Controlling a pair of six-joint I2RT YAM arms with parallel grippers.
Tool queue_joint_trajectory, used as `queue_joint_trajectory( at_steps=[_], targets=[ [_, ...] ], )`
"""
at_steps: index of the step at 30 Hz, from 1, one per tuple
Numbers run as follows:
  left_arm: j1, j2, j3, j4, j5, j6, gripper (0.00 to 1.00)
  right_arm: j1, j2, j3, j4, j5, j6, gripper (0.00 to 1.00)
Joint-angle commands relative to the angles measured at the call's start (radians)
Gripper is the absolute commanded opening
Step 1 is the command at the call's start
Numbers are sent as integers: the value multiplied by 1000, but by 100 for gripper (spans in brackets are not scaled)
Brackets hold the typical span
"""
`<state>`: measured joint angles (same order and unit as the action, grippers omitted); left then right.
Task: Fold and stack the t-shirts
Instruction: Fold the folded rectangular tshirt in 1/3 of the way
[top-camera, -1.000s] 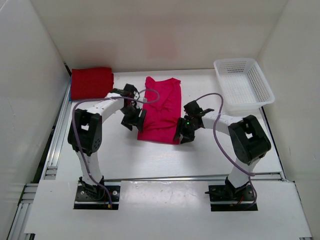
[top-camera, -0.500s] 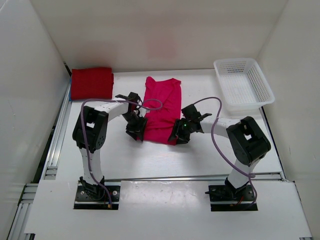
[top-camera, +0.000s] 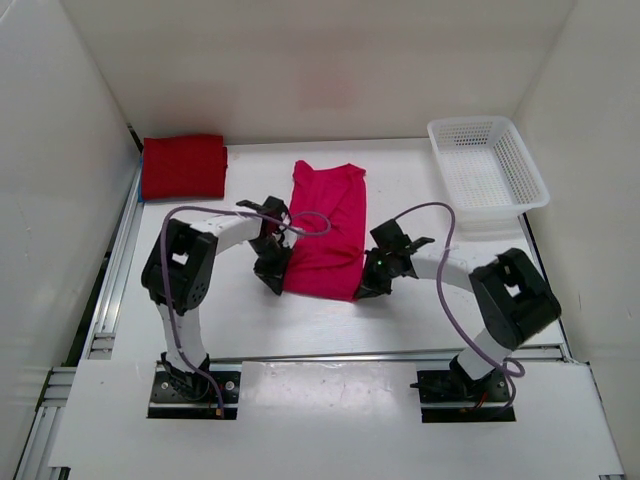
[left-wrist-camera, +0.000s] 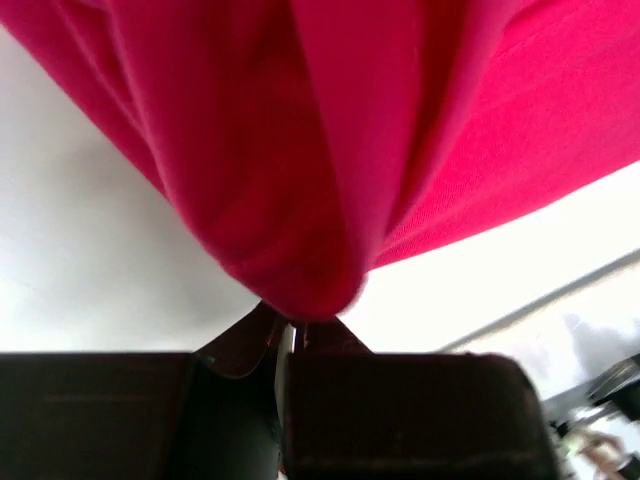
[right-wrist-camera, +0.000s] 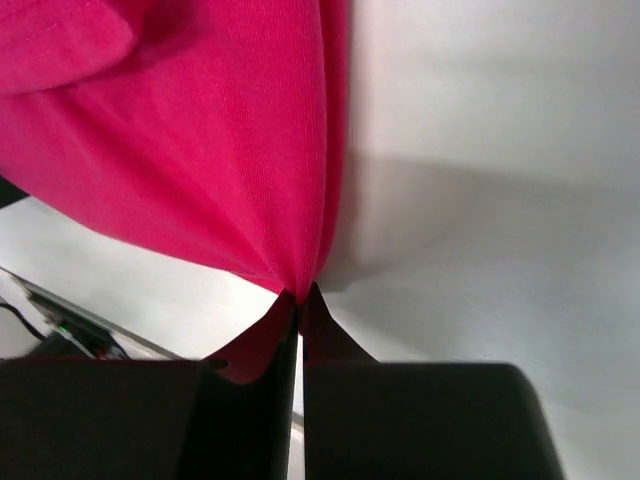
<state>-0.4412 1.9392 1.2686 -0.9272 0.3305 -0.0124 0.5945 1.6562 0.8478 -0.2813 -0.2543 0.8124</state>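
Tabletop (top-camera: 320, 325), white and walled on three sides, carries everything I am working with. Largest on it is the pink-magenta t-shirt (top-camera: 326, 225), which lies near the middle, folded into a long narrow strip that runs from the far side toward my bases. Next in size is the white mesh basket (top-camera: 487, 170), which sits in the far right corner, well apart from the shirt. Its mesh floor is in plain sight from wall to wall, and no cloth lies in it. Then comes the dark red t-shirt (top-camera: 183, 166), folded into a compact rectangle in the far left corner against the wall and well apart from the pink one.

My left gripper (top-camera: 274, 282) is at the near left corner of the pink-magenta strip. Its fingers (left-wrist-camera: 240, 350) are pressed together, and a bunched fold of the cloth is nipped between their tips. The fabric fans out above them in deep creases. My right gripper (top-camera: 367, 290) is at the near right corner, and its fingertips (right-wrist-camera: 265, 340) are likewise closed tight on a pinch of the hem. From there the cloth spreads upward to the left, with bare white table to its right.
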Motion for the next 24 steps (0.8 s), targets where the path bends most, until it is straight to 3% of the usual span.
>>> queue_joint_trajectory(
  at_steps=[1, 3, 6, 7, 8, 9, 10, 12, 16, 21, 24],
  targets=[
    [-62, -135, -101, -62, -126, 12, 10, 22, -123, -73, -136, 43, -54, 0],
    [-120, -199, -179, -87, -139, 12, 15, 40, -162, -116, -186, 43, -70, 0],
    [-209, -267, -247, -128, -171, 12, 38, 103, -232, -159, -220, 43, -79, 0],
    [-229, -288, -247, -128, -258, 12, 48, 134, -261, -159, -238, 43, -79, 8],
    [-244, -307, -258, -146, -283, 12, 51, 148, -275, -173, -252, 43, -79, 16],
    [-266, -339, -249, -163, -301, 12, 52, 157, -289, -191, -262, 68, -68, 24],
    [-278, -356, -249, -174, -364, 12, 52, 157, -323, -203, -275, 79, -59, 39],
    [-321, -428, -215, -165, -444, 12, 55, 157, -363, -242, -275, 98, -33, 45],
    [-454, -531, -195, -44, -603, 12, 69, 157, -453, -276, -275, 116, 11, 51],
    [-585, -549, -256, 88, -593, 12, 70, 157, -487, -311, -234, 128, 62, 51],
    [-605, -479, -241, 139, -593, 12, 70, 157, -506, -337, -213, 128, 90, 51]
  ],
)
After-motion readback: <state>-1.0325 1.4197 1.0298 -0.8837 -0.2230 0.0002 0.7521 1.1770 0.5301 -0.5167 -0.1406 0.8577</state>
